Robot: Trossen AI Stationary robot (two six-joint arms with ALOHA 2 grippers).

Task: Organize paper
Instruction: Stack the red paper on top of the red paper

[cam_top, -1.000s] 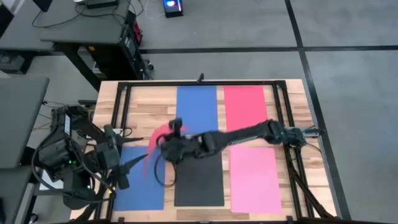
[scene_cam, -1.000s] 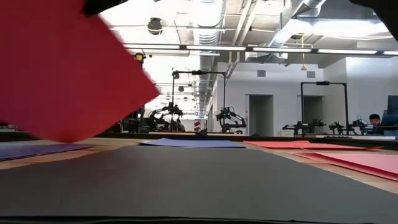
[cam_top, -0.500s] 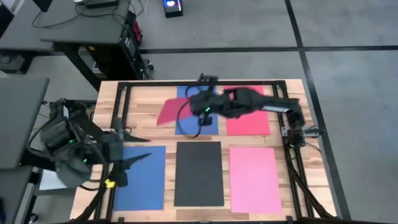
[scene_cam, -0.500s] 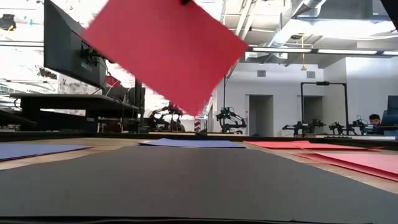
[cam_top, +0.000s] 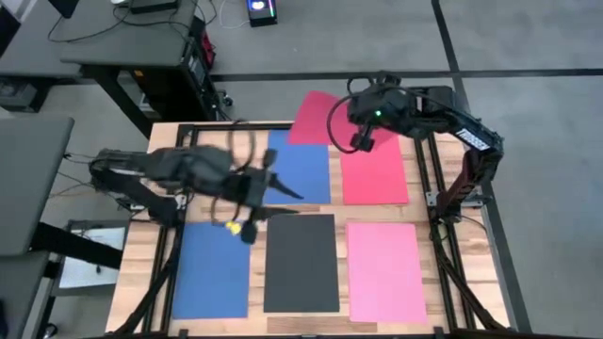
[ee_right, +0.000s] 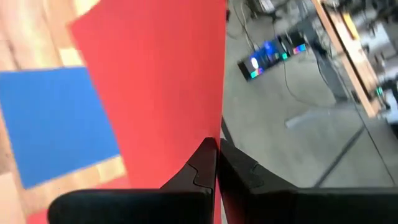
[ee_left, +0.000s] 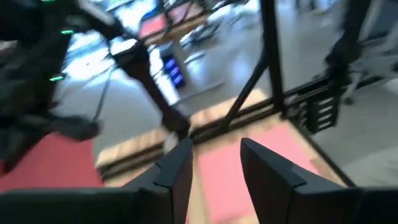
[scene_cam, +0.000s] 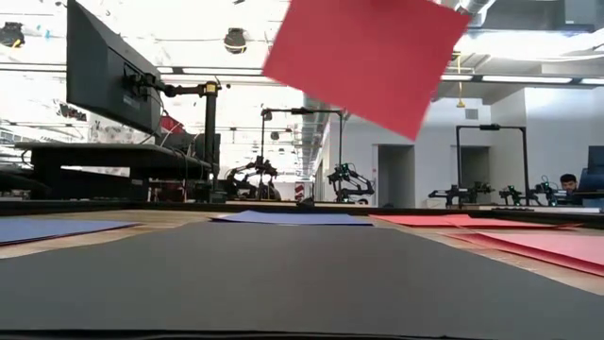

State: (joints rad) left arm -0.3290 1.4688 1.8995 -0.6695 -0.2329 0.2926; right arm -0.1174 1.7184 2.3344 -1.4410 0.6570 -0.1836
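Five sheets of paper lie flat on the wooden table: blue (cam_top: 300, 168) and red (cam_top: 373, 171) in the far row, blue (cam_top: 213, 269), black (cam_top: 301, 264) and pink (cam_top: 386, 273) in the near row. A further red sheet (cam_top: 315, 119) is in the air over the table's far edge, with my right gripper (cam_top: 339, 119) shut on it. In the low view this sheet (scene_cam: 366, 55) floats high and tilted. My left gripper (cam_top: 292, 202) reaches in from the left and hovers open between the far blue sheet and the black one, with nothing between its fingers (ee_left: 177, 168). My right gripper pinches the red sheet at one edge (ee_right: 211, 132) between its two shut fingers. It holds a single sheet. The sheet is lifted clear of the table and stretches away from the fingers, tilted, out past the table's far edge.
A black metal frame (cam_top: 181, 169) runs along the table's edges. Desks stand beyond the far left corner (cam_top: 122, 47), one bearing a monitor (scene_cam: 111, 68). Bare wood shows at the far left of the table (cam_top: 203, 141).
My right gripper has risen and swung from the table's middle toward the far right, carrying the red sheet, which is now high over the far edge. My left gripper has swung from the table's left edge toward its middle.
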